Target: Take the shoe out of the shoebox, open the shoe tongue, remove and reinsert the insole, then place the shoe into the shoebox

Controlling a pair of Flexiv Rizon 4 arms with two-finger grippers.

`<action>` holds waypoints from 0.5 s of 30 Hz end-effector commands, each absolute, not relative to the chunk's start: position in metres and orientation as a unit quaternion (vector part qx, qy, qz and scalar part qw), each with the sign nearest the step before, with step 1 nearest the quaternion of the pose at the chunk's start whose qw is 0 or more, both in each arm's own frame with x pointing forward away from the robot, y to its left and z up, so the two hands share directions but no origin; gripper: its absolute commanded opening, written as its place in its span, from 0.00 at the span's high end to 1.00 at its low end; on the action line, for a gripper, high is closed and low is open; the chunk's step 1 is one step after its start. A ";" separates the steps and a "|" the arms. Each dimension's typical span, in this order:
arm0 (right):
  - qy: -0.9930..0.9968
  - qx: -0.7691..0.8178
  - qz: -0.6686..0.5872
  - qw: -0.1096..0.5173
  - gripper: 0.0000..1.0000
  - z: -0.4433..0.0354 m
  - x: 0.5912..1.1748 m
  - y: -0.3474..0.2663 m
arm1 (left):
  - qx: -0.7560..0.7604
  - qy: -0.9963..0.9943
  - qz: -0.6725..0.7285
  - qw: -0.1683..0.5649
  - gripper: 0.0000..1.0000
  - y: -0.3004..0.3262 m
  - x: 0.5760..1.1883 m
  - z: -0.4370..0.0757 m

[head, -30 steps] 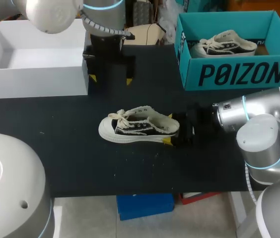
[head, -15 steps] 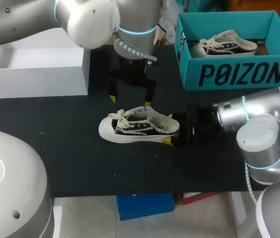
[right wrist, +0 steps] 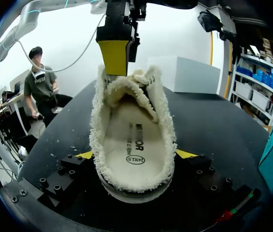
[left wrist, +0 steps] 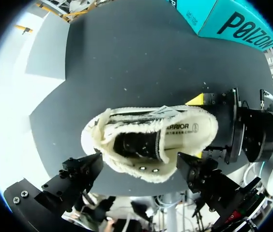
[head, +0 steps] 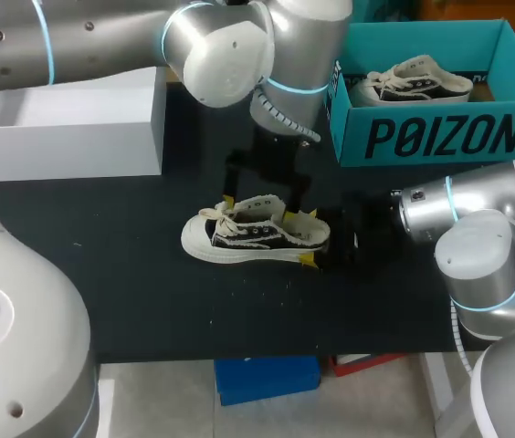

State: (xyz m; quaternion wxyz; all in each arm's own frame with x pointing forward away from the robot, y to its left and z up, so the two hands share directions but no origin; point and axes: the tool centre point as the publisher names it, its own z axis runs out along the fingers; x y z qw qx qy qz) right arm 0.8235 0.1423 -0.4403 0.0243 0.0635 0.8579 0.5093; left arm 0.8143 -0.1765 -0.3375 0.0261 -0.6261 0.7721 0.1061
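Swept over from beside the white box, the left hand now hovers wide open over the sneaker in the middle of the counter, whose heel the right hand clamps. Best next: dip a finger inside the collar, catch the tongue, and peel it forward gently. Cream fleece lines the black, white-soled low-top.

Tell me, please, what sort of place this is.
Probably a robotics lab bench: on a black table the right gripper is shut on a shoe, the left gripper straddles it, and a teal shoebox stands nearby.
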 end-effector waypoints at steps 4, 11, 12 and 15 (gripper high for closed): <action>0.858 0.065 0.508 0.024 1.00 -0.442 0.823 0.145 | -0.617 0.770 0.154 0.054 0.00 -0.190 0.819 -0.354; 0.858 0.065 0.508 0.024 1.00 -0.442 0.823 0.145 | -0.612 0.766 0.182 0.080 0.00 -0.187 0.818 -0.361; 0.858 0.065 0.508 0.024 1.00 -0.442 0.823 0.145 | -0.611 0.764 0.187 0.085 0.00 -0.186 0.818 -0.362; 0.858 0.065 0.508 0.024 1.00 -0.442 0.823 0.145 | -0.610 0.762 0.195 0.097 0.00 -0.181 0.818 -0.365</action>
